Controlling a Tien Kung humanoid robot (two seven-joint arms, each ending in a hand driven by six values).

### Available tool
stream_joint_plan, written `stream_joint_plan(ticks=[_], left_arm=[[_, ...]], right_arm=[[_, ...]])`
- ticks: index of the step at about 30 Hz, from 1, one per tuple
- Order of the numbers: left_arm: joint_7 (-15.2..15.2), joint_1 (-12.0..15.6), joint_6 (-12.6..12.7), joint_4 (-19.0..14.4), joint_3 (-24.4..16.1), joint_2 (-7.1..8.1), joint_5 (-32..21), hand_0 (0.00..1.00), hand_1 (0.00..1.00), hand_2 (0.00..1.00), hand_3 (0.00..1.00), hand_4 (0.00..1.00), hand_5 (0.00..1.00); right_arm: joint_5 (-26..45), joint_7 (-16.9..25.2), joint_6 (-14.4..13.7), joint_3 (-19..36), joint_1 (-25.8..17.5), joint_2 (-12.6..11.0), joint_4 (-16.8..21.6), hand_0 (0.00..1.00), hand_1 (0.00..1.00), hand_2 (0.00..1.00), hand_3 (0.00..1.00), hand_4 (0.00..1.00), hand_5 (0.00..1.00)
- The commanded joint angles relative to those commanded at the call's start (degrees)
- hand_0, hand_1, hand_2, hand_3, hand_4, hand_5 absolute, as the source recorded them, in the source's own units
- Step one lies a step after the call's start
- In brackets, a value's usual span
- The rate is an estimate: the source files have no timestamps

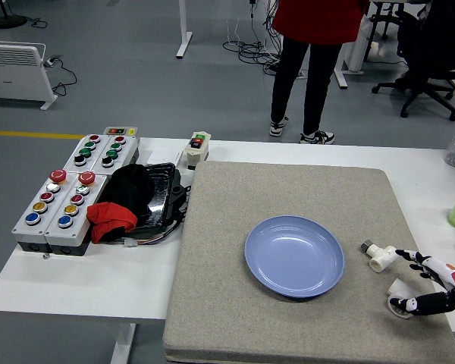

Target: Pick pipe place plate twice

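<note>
Fingertips [415, 257] of the right hand [432, 282] are spread and curve around the nearer pipe fitting [400, 294] at the mat's right edge, thumb low against it, not plainly clamped. A second fitting [381, 257], a white tee, lies just beside, toward the plate [294, 255]. Both look like light, rigid, smooth plastic: likely to roll or slip, so best taken across the barrel. The blue plate holds nothing. On the table's left, a black tray [158, 199] holds dark and red cloth
</note>
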Motion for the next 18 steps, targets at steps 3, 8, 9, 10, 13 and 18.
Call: stream_joint_plan(ticks=[3,8,9,10,13,18], left_arm=[[0.0,0.0,0.0,0.0,-0.1,-0.02,0.1,0.624,0.586,0.516,0.577,0.206,0.998],[0.1,0.0,0.0,0.0,-0.1,-0.01,0.3,0.625,0.586,0.515,0.576,0.207,0.998],[0.1,0.0,0.0,0.0,-0.2,-0.01,0.3,0.625,0.586,0.515,0.576,0.207,0.998],[0.1,0.0,0.0,0.0,-0.2,-0.01,0.3,0.625,0.585,0.514,0.577,0.207,0.998],[0.1,0.0,-0.1,0.0,-0.2,-0.01,0.3,0.625,0.585,0.514,0.577,0.207,0.998],[0.1,-0.1,-0.1,0.0,-0.1,-0.01,0.3,0.625,0.585,0.514,0.577,0.208,0.998]], right_arm=[[-1.5,-0.4,0.0,-0.2,0.2,0.1,-0.7,0.968,0.925,0.980,0.939,0.816,0.366],[-2.8,-0.5,0.0,-0.5,0.3,0.2,-1.5,0.935,0.901,0.962,0.905,0.809,0.352],[-2.8,-0.5,0.0,-0.5,0.3,0.2,-1.6,0.935,0.901,0.962,0.905,0.809,0.352],[-2.8,-0.6,0.0,-0.6,0.3,0.2,-1.7,0.894,0.859,0.949,0.891,0.801,0.346],[-2.4,-0.8,0.0,-0.7,0.3,0.2,-1.8,0.894,0.859,0.949,0.891,0.801,0.346],[-2.2,-1.0,0.0,-1.2,0.5,0.3,-2.1,0.855,0.832,0.929,0.883,0.797,0.345]])
